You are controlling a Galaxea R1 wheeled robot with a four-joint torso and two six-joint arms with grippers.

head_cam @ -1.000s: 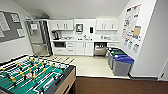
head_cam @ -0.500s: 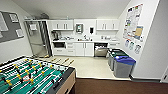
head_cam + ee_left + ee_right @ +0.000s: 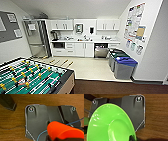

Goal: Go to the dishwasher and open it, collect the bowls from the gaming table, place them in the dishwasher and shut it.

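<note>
Stainless steel marks the goal: from the head view the dishwasher sits under the kitchen counter at about one o'clock, well across the pale floor, its front looking dropped open with a dark gap above the panel, though I can't be sure at this range. White cupboards flank it. Three bins stand near it at about two o'clock, along the right wall, and the green foosball table fills the eight o'clock corner, close to the robot. The straight path to the machine looks open.

Over at the left wrist, the orange bowl rides over the robot's dark base, brown wood-toned floor beneath. It looks carried, yet I cannot tell how the fingers sit on it.

At the right wrist, the light green bowl faces the camera, its hollow showing, tilted on edge. A dark tip crosses its rim, so it seems held there, though I cannot tell the fingers' spread.

With the machine lying slightly rightward, I'd judge the right arm and its green bowl the nearer.
</note>
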